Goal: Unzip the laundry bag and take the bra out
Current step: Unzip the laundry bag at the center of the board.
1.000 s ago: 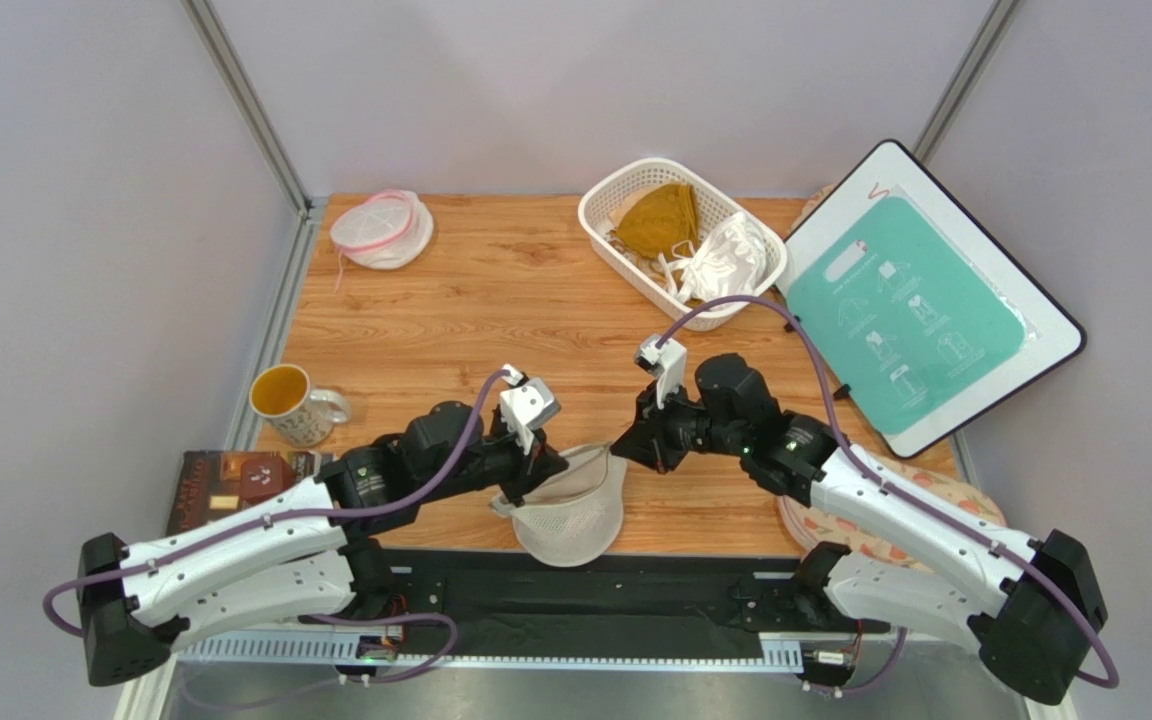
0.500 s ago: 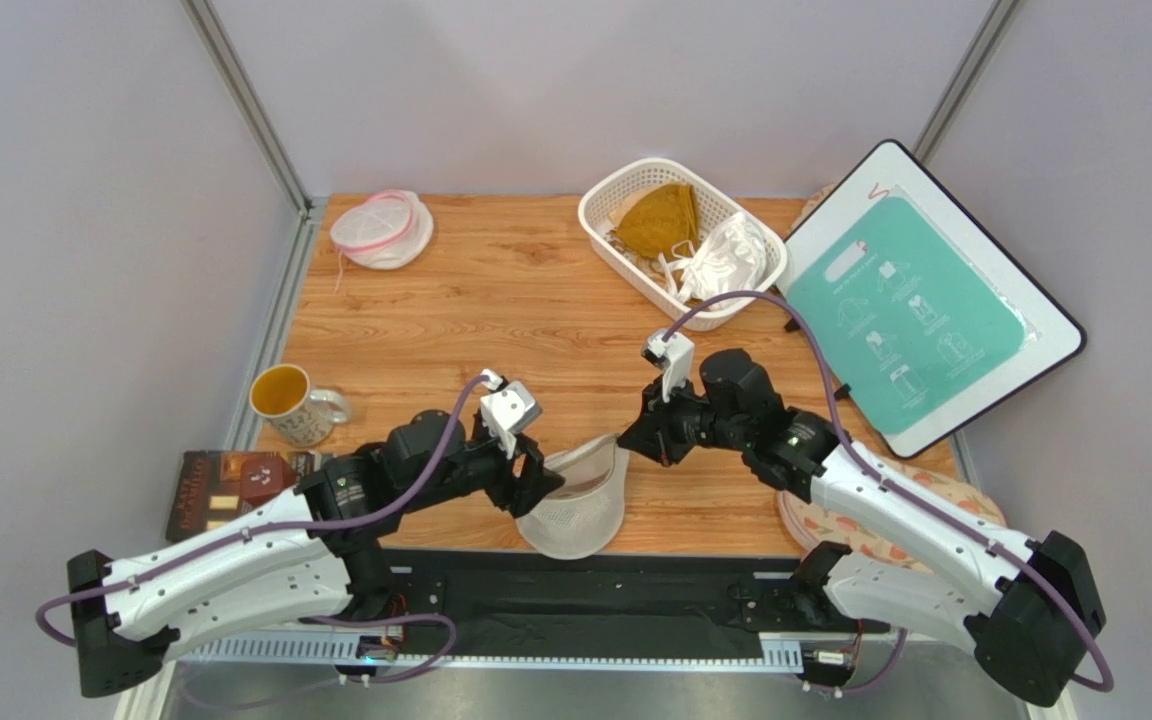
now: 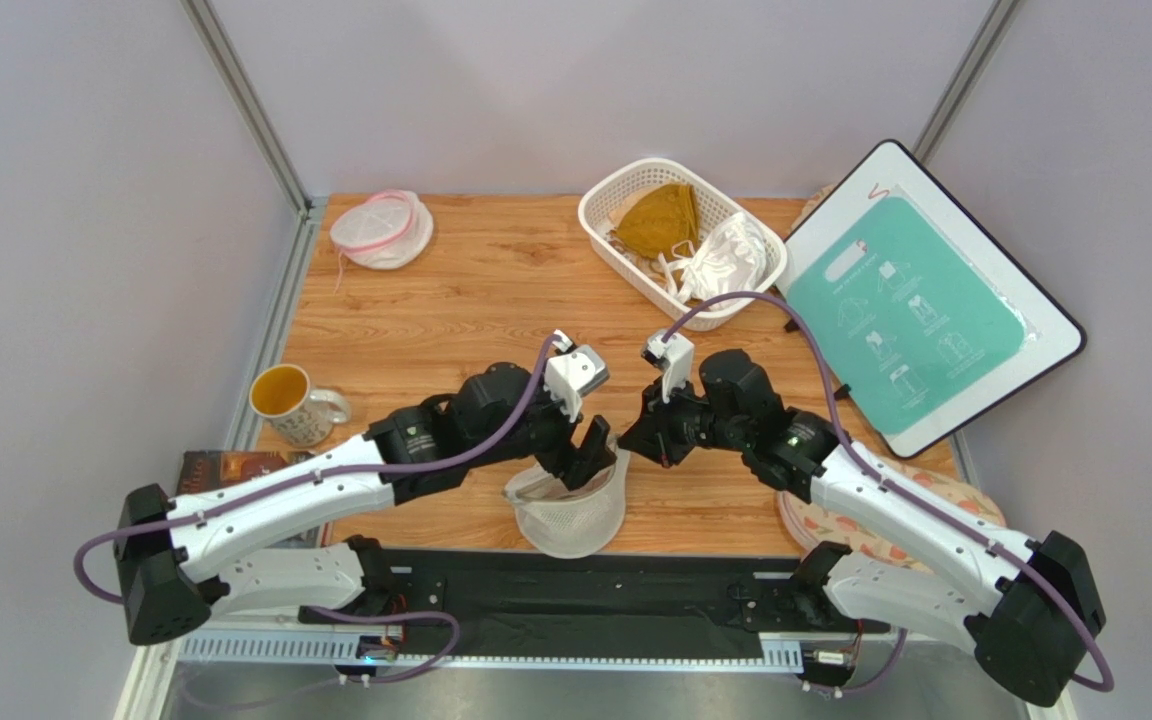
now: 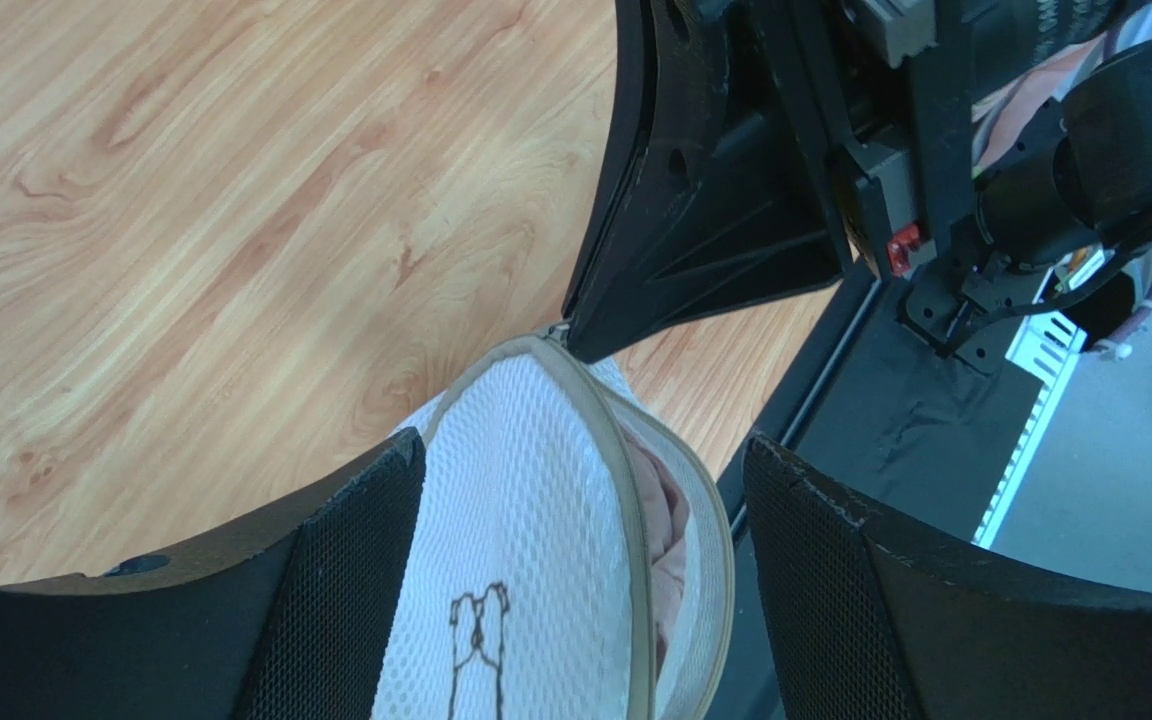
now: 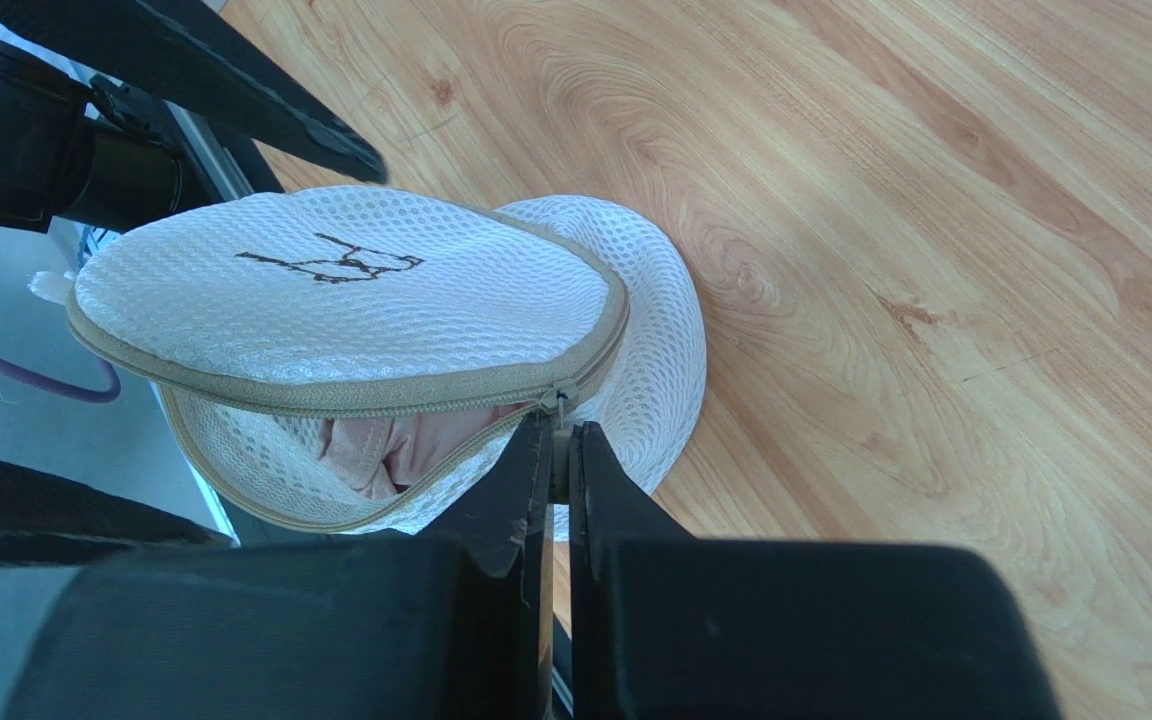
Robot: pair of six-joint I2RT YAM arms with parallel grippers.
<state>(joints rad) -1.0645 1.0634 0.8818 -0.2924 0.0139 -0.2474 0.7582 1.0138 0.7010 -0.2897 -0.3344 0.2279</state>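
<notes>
Laundry bag (image 3: 575, 510) sitting at table's 6 o'clock edge, btwn both arms. White mesh, tan zip; lid flap lifting, zip gaping partway. Bra (image 5: 387, 447) showing pink inside the gap, not out yet.

R gripper (image 3: 635, 447) pressing its fingers together on zip pull (image 5: 558, 402) at bag's 1 o'clock side. L gripper (image 3: 590, 450) spreading wide, fingers straddling the lid from 11 o'clock.

Basket (image 3: 597, 225) at 1 o'clock holding yellow bra (image 3: 657, 218) + white bra (image 3: 725, 258). Mug (image 3: 285, 393) at 9 o'clock.

the bra (image 5: 387, 444) is mostly hidden inside the laundry bag (image 5: 342, 300).
</notes>
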